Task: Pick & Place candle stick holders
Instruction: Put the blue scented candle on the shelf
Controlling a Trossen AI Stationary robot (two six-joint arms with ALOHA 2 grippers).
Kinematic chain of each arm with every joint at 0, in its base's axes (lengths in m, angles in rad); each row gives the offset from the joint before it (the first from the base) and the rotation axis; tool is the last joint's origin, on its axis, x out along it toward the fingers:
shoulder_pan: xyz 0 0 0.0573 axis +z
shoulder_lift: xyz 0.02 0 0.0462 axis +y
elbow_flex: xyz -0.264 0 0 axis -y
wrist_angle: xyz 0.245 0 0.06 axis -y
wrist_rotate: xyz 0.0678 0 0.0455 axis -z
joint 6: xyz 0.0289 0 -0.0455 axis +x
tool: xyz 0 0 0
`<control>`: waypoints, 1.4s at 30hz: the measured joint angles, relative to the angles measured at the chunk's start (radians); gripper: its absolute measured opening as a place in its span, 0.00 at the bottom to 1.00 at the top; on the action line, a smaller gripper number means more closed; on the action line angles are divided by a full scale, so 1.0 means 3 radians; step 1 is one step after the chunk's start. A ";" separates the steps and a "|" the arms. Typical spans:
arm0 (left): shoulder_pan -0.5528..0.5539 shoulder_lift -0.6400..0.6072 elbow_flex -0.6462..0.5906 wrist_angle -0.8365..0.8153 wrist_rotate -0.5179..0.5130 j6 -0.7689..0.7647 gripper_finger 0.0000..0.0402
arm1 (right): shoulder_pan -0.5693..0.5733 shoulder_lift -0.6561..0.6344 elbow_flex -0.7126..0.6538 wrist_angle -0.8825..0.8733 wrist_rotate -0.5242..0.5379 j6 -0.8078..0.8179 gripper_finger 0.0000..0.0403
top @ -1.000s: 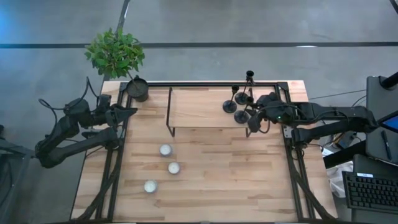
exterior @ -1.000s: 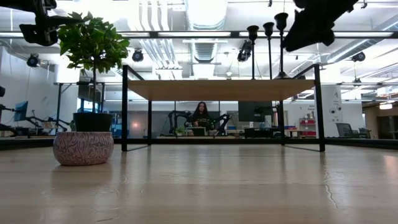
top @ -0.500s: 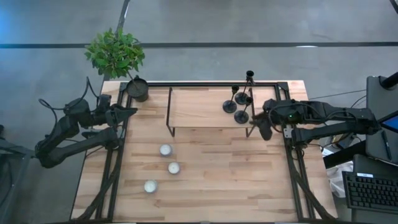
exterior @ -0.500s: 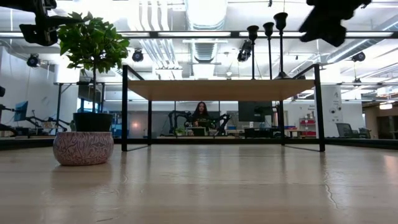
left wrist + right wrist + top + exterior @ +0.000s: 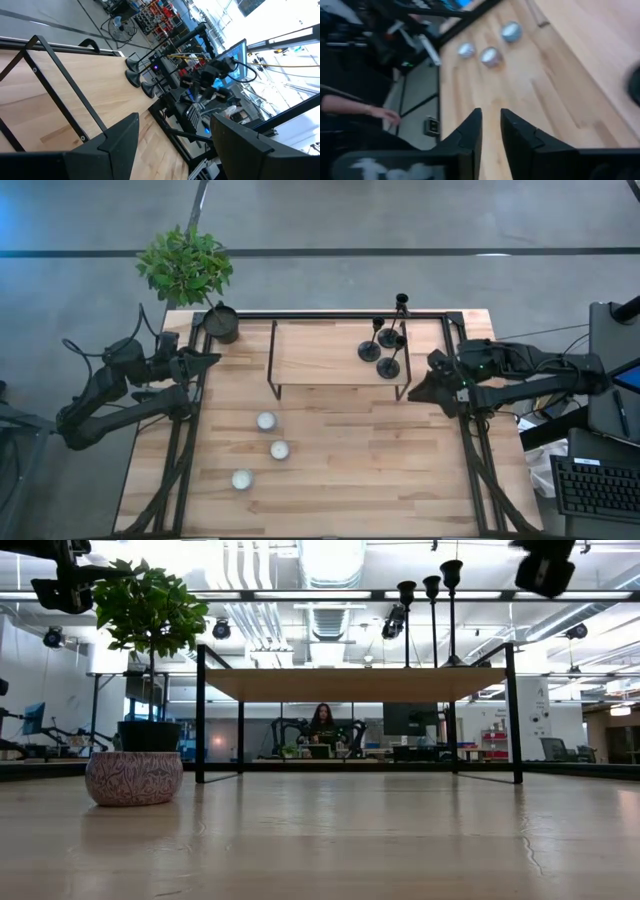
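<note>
At the left edge of the table, the left arm is held folded high beside the frame, its left gripper (image 5: 207,360) pointing in toward the wood, fingers parted about halfway with nothing between them. Just behind it, at the far left corner, a potted plant (image 5: 186,265) stands in its dark pot (image 5: 222,324). Three small white round things (image 5: 266,421) sit in a slanting row on the open boards. A raised wooden shelf (image 5: 320,355) on a black frame spans the far middle, and the candle stick holders (image 5: 381,345) stand upright in a tight cluster on its right end. Beyond them, by the shelf's right leg, the right arm reaches in level from the table's edge; the right gripper (image 5: 490,125) hangs above the boards, fingers nearly together, holding nothing.
</note>
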 joint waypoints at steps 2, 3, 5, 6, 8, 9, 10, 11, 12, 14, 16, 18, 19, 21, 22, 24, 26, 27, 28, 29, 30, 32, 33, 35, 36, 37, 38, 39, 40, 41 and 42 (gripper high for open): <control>-0.0001 0.0001 0.0000 -0.0001 0.0000 0.0000 0.60 | 0.0121 0.0008 0.0000 0.0145 0.0059 0.0026 0.12; -0.0001 0.0000 0.0000 0.0000 0.0000 0.0000 0.60 | 0.0187 0.0017 0.0000 0.0223 0.0118 0.0036 0.10; -0.0001 0.0000 0.0000 0.0001 0.0001 0.0000 0.60 | 0.0338 0.0031 0.0000 0.0368 0.0209 0.0041 0.05; -0.0001 0.0000 0.0000 0.0000 0.0000 0.0000 0.60 | 0.0423 0.0031 0.0000 0.0416 0.0291 0.0046 0.03; -0.0001 -0.0001 0.0001 0.0000 0.0000 0.0000 0.60 | 0.0614 0.0041 0.0000 0.0482 0.0503 0.0088 0.02; -0.0001 -0.0001 0.0001 0.0001 0.0001 0.0000 0.60 | 0.0715 0.0046 0.0000 0.0484 0.0629 0.0110 0.02; -0.0001 -0.0001 0.0000 -0.0001 0.0001 0.0000 0.60 | 0.0820 0.0048 0.0000 0.0476 0.0773 0.0124 0.02; -0.0001 -0.0001 0.0001 0.0001 0.0000 0.0000 0.60 | 0.0928 0.0054 0.0000 0.0477 0.0900 0.0146 0.02; -0.0001 -0.0001 0.0000 0.0000 0.0001 0.0000 0.60 | 0.1035 0.0064 0.0000 0.0490 0.1046 0.0165 0.02; -0.0001 -0.0001 0.0001 0.0001 0.0001 0.0000 0.60 | 0.1262 0.0087 0.0000 0.0513 0.1373 0.0217 0.02; -0.0001 -0.0001 0.0001 -0.0001 0.0000 0.0000 0.60 | 0.1489 0.0128 -0.0012 0.0568 0.1665 0.0211 0.02; -0.0001 -0.0001 0.0001 0.0000 0.0001 0.0000 0.60 | 0.1703 0.0164 -0.0045 0.0604 0.2046 0.0193 0.02; 0.0000 -0.0001 0.0001 0.0000 0.0000 0.0000 0.60 | 0.1806 0.0186 -0.0068 0.0643 0.2235 0.0190 0.02; -0.0001 -0.0001 0.0001 -0.0001 0.0001 0.0000 0.60 | 0.1990 0.0233 -0.0131 0.0714 0.2544 0.0125 0.02; -0.0001 -0.0001 0.0001 0.0001 0.0001 0.0000 0.60 | 0.2061 0.0261 -0.0179 0.0761 0.2652 0.0060 0.02; -0.0001 -0.0001 0.0001 -0.0001 0.0001 0.0000 0.60 | 0.2157 0.0309 -0.0276 0.0900 0.2775 -0.0085 0.02; -0.0001 -0.0001 0.0001 0.0000 0.0000 0.0000 0.60 | 0.2185 0.0343 -0.0367 0.1047 0.2781 -0.0200 0.02; -0.0001 -0.0001 0.0000 -0.0001 0.0000 0.0000 0.60 | 0.2185 0.0349 -0.0408 0.1116 0.2779 -0.0228 0.02; -0.0001 -0.0001 0.0000 0.0001 0.0001 0.0000 0.60 | 0.2185 0.0352 -0.0458 0.1196 0.2780 -0.0242 0.02; 0.0000 -0.0001 0.0000 0.0000 0.0001 0.0000 0.60 | 0.2183 0.0350 -0.0519 0.1309 0.2781 -0.0259 0.02; -0.0001 -0.0001 0.0000 -0.0001 0.0000 0.0000 0.60 | 0.2183 0.0338 -0.0585 0.1454 0.2779 -0.0284 0.02; -0.0001 -0.0001 0.0001 0.0000 0.0001 0.0000 0.60 | 0.2173 0.0301 -0.0746 0.1757 0.2741 -0.0342 0.02; 0.0000 -0.0001 0.0001 0.0000 0.0000 0.0000 0.60 | 0.2154 0.0281 -0.0831 0.1950 0.2679 -0.0377 0.02; 0.0000 -0.0001 0.0000 -0.0001 0.0000 0.0000 0.60 | 0.2102 0.0259 -0.1011 0.2340 0.2505 -0.0403 0.02; 0.0000 -0.0001 0.0001 0.0001 0.0000 0.0000 0.60 | 0.2068 0.0247 -0.1105 0.2529 0.2418 -0.0406 0.02; -0.0001 -0.0001 0.0001 -0.0001 0.0001 0.0000 0.60 | 0.2039 0.0245 -0.1189 0.2712 0.2348 -0.0412 0.02; 0.0000 -0.0001 0.0000 0.0001 0.0000 0.0000 0.60 | 0.2006 0.0244 -0.1265 0.2883 0.2306 -0.0449 0.02; 0.0000 -0.0001 0.0001 0.0001 0.0001 0.0000 0.60 | 0.1978 0.0241 -0.1335 0.3025 0.2274 -0.0493 0.02; -0.0001 -0.0001 0.0001 0.0000 0.0001 0.0000 0.60 | 0.1947 0.0242 -0.1389 0.3132 0.2264 -0.0550 0.02; 0.0000 -0.0001 0.0001 0.0000 0.0000 0.0000 0.60 | 0.1917 0.0247 -0.1430 0.3214 0.2256 -0.0618 0.02; 0.0000 -0.0001 0.0001 0.0000 0.0000 0.0000 0.60 | 0.1880 0.0247 -0.1464 0.3268 0.2245 -0.0698 0.02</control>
